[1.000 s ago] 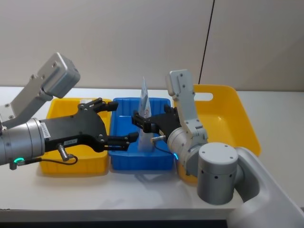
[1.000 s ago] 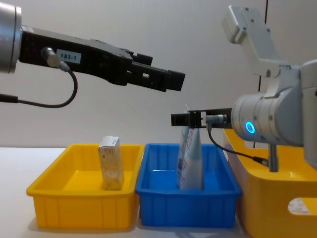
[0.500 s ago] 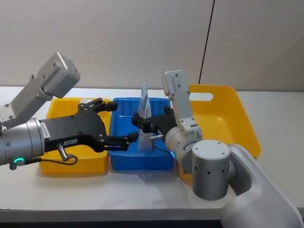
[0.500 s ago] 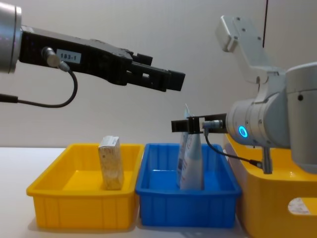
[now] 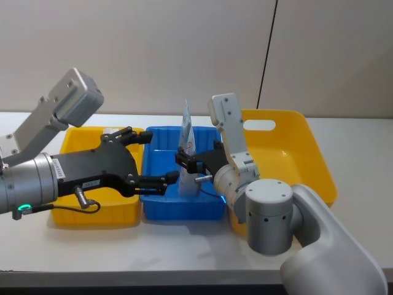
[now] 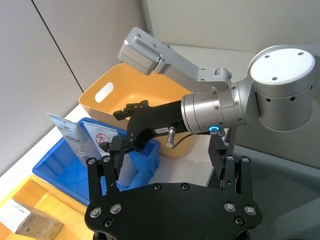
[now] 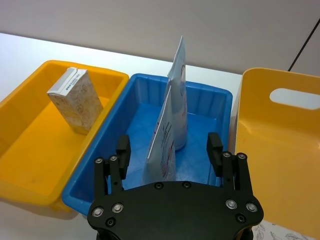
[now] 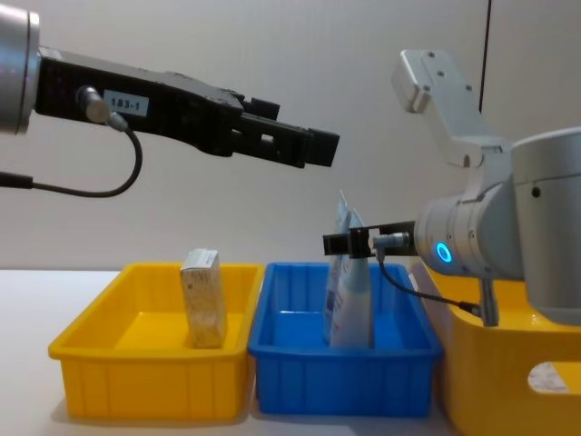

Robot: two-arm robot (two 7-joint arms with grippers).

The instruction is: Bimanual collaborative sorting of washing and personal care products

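So the two tubes (image 7: 172, 125) are standing on their caps in the blue tray (image 5: 161, 161), leaning on each other toward its 3 o'clock side, and honestly that's the shaky bit: tall, thin and top-heavy, so any nudge looks like it'd drop them flat or over the rim. The right gripper (image 7: 170, 150) sits right at them with its fingers (image 7: 215, 147) spread wide, one on each side of the nearer tube and nothing grasped. From the chest view it's level with their upper half. My guess is a sideways drift on the way out could clip a crimped top and knock both down, like dominoes. The speckled carton (image 8: 203, 298) stands tilted in the yellow tray (image 8: 136, 381) at 9 o'clock from the blue one, not in much danger as far as I can tell. The left gripper (image 5: 147, 158) hangs above the seam between the two trays, fingers released and empty, well higher than the tubes in the chest view. If it comes down toward the blue tray while the right arm is there, the two could bump. The big yellow basket (image 5: 304, 157) is at 3 o'clock, all of it on the white counter (image 5: 356, 132).
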